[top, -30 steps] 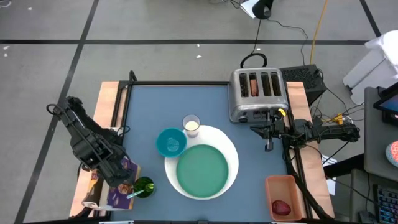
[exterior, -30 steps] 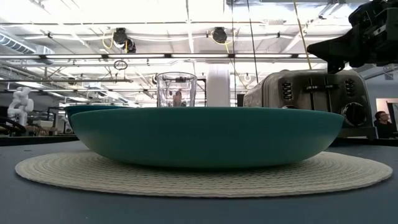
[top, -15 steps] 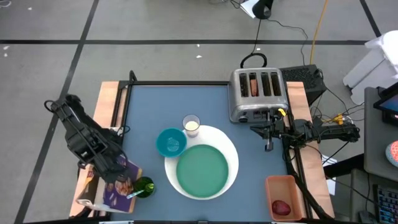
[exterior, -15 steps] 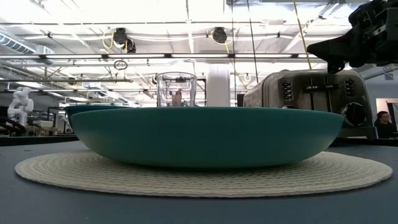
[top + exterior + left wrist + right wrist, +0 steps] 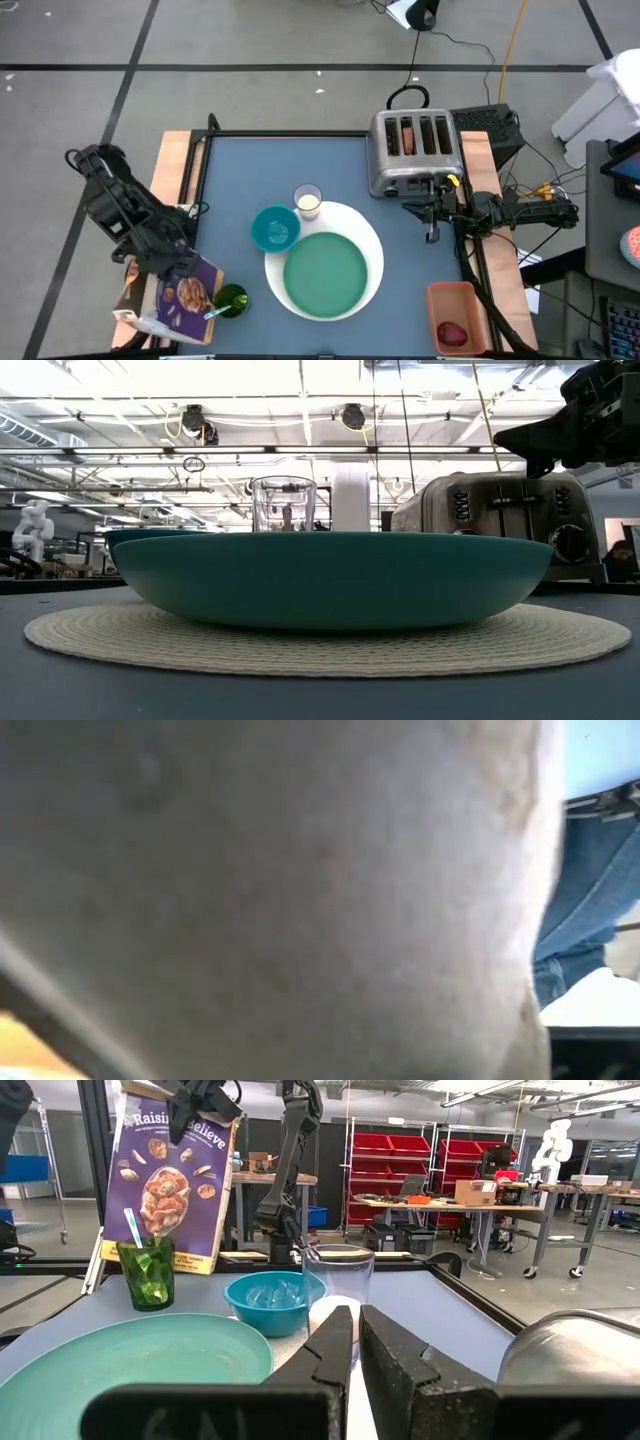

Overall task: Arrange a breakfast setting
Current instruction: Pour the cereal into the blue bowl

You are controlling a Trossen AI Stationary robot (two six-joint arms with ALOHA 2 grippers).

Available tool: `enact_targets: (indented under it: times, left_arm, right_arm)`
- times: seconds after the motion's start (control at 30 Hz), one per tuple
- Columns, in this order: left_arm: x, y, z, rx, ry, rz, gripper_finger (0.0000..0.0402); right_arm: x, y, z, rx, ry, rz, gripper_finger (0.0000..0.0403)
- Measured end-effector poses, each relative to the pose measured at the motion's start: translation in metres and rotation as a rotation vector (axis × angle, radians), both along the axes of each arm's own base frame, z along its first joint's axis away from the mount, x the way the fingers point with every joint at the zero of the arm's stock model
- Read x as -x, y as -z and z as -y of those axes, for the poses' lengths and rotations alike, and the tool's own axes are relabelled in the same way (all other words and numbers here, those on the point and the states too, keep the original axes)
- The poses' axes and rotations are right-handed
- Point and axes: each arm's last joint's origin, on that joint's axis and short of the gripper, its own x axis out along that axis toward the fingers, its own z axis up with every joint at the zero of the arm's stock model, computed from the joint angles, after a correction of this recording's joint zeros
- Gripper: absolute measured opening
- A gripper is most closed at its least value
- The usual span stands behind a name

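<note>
My left gripper (image 5: 165, 265) is shut on the purple cereal box (image 5: 187, 297) at the table's near left corner. The box also shows in the right wrist view (image 5: 170, 1175). A teal plate (image 5: 325, 273) lies on a larger white placemat (image 5: 372, 240). The small teal bowl (image 5: 274, 228) and the glass of milk (image 5: 307, 201) stand beside them on the far left. A red apple (image 5: 452, 332) lies in an orange bin. A brown piece (image 5: 408, 140) sits in a toaster slot. My right gripper (image 5: 432, 232) is shut and empty in front of the toaster. My left gripper holds the cereal box by its top edge (image 5: 192, 1118), coming at it from above. The box stands tilted below the fingers, with its printed face toward the table's right. I cannot tell whether its lower end rests on the table. The box fills the left wrist view.
A green cup (image 5: 232, 300) with a light stick in it stands right beside the box. The silver toaster (image 5: 413, 150) stands at the far right. The orange bin (image 5: 440, 300) sits at the near right. Bare blue table (image 5: 260, 165) lies at the far left.
My left gripper has drawn back toward the table's left edge and gone up with the cereal box. The box has tipped further over, so more of its printed face shows. My right arm has kept still.
</note>
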Motion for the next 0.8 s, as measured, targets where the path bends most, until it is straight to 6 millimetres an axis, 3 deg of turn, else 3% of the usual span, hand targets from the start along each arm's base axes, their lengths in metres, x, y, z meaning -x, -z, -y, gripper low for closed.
enact_targets:
  times: [0.37, 0.57, 0.8]
  left_arm:
    - [0.018, -0.011, -0.019, 0.068, -0.066, 0.016, 0.0007]
    - [0.03, -0.017, -0.023, 0.205, -0.049, -0.135, 0.0007]
    - [0.03, -0.017, -0.023, 0.209, -0.049, -0.144, 0.0007]
  right_arm:
    - [0.0, 0.0, 0.0, 0.005, 0.0, -0.001, 0.0018]
    - [0.0, 0.0, 0.0, 0.008, 0.0, -0.001, 0.0018]
    - [0.0, 0.0, 0.0, 0.008, 0.001, -0.001, 0.0018]
